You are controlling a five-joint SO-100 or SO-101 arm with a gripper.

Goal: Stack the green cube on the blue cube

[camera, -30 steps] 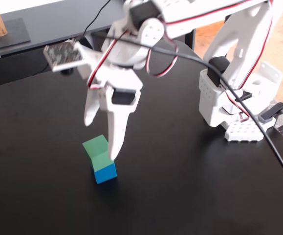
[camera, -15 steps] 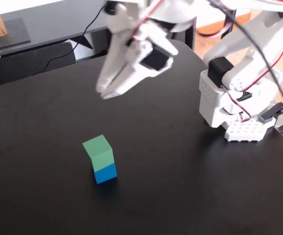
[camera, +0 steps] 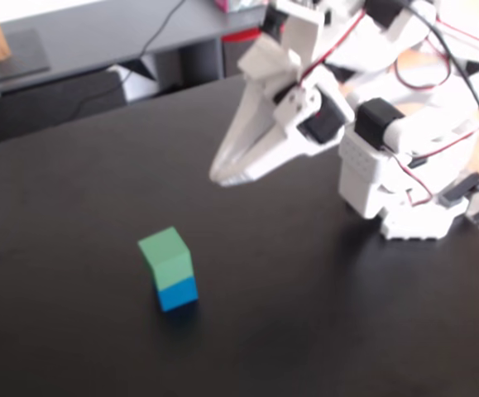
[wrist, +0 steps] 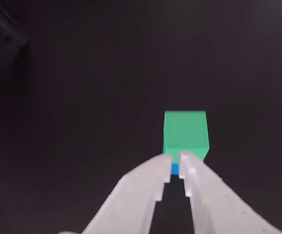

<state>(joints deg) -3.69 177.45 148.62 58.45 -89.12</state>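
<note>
The green cube (camera: 166,256) sits on top of the blue cube (camera: 177,293) on the black table, left of centre in the fixed view. In the wrist view the green cube (wrist: 185,129) lies just beyond the fingertips, and only a sliver of the blue cube (wrist: 175,169) shows below it between the fingers. My white gripper (camera: 220,176) hangs in the air up and to the right of the stack, clear of it. Its jaws stand almost together with a narrow slit between them and nothing held; it also shows in the wrist view (wrist: 176,158).
The arm's white base (camera: 396,190) with red and black cables stands at the right of the black table (camera: 74,331). A grey bench (camera: 98,33) with a cable runs along the back edge.
</note>
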